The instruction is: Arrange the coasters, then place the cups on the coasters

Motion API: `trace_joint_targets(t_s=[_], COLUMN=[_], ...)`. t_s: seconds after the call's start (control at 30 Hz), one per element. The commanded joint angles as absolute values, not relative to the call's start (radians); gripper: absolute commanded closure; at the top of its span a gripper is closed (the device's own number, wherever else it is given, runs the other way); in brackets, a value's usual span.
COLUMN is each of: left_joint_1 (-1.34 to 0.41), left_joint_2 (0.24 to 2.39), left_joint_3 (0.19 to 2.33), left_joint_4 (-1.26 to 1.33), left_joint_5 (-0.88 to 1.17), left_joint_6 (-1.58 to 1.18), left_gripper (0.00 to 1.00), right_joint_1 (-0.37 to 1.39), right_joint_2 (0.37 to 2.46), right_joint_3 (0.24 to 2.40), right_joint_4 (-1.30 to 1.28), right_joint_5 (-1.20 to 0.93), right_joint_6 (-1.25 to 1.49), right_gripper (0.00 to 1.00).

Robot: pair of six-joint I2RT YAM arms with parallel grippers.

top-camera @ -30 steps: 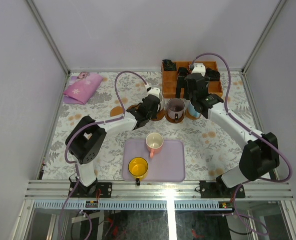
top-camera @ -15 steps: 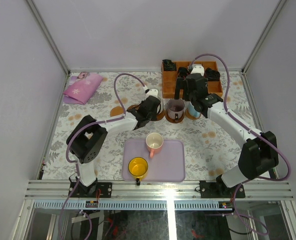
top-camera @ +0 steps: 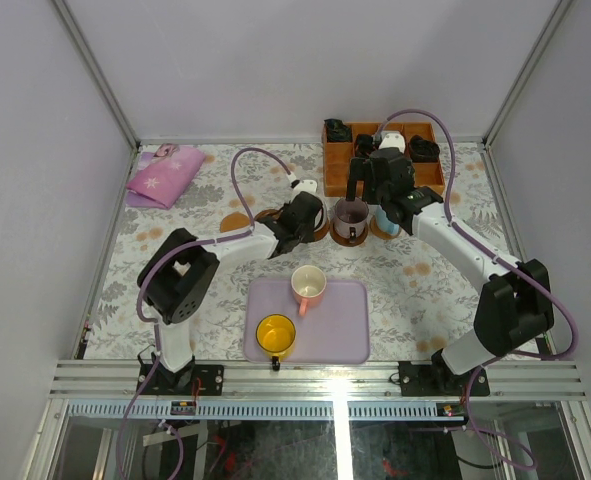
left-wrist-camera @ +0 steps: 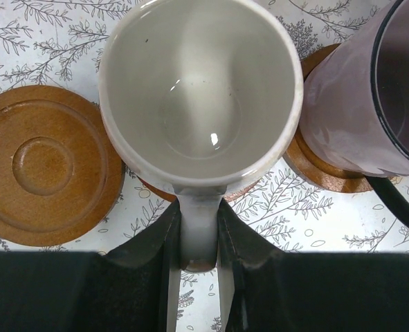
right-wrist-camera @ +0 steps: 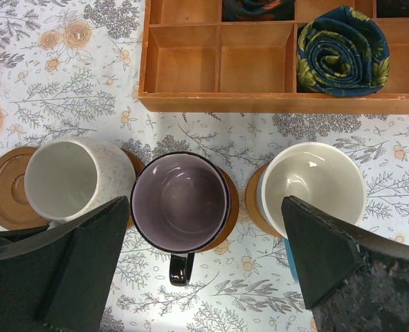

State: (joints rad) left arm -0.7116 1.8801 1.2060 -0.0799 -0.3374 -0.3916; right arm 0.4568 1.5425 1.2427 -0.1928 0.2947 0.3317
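The white cup's (left-wrist-camera: 197, 90) handle is clamped between the nearly closed fingers of the left gripper (left-wrist-camera: 199, 235). The cup is held over a coaster (left-wrist-camera: 242, 190); whether it rests there cannot be told. A bare coaster (left-wrist-camera: 45, 162) lies at its 9 o'clock. At its 3 o'clock the purple cup (right-wrist-camera: 180, 200) stands on a coaster, with the blue cup (right-wrist-camera: 315, 183) further to 3 o'clock. The right gripper (right-wrist-camera: 201, 207) is held wide open above the purple cup, gripping nothing. The pink cup (top-camera: 308, 285) and yellow cup (top-camera: 275, 333) are on the tray (top-camera: 345, 330), at 6 o'clock.

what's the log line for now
left hand: shut on cream cup handle | right hand: open above purple cup | tray: pink cup, yellow cup
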Motion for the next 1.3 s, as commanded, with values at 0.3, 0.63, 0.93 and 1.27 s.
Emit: trace_joint_targets(t_s=[0.3, 0.63, 0.93, 1.27], left_joint_1=[-0.719, -0.724, -0.728, -0.733], left_joint_2=[1.865, 1.845, 1.835, 1.819], left_joint_3=[1.275, 1.275, 1.285, 1.266], left_joint_4=[-0.083, -0.123, -0.155, -0.157], left_joint_5=[-0.336, -0.351, -0.357, -0.342], left_joint_6=[-0.417, -0.418, -0.417, -0.418], left_gripper=[0.89, 0.89, 0.88, 0.74], right_joint_1=[0.453, 0.452, 0.453, 0.453], right_joint_2=[1.563, 1.569, 1.558, 1.571], right_joint_3=[1.306, 1.301, 1.291, 1.294], right_joint_4=[-0.175, -0.176, -0.178, -0.176], right_joint_5=[0.261, 0.239, 0.231, 0.205], right_joint_6=[0.357, 0.377, 0.395, 0.41], right_gripper=[0.01, 0.01, 0.01, 0.01])
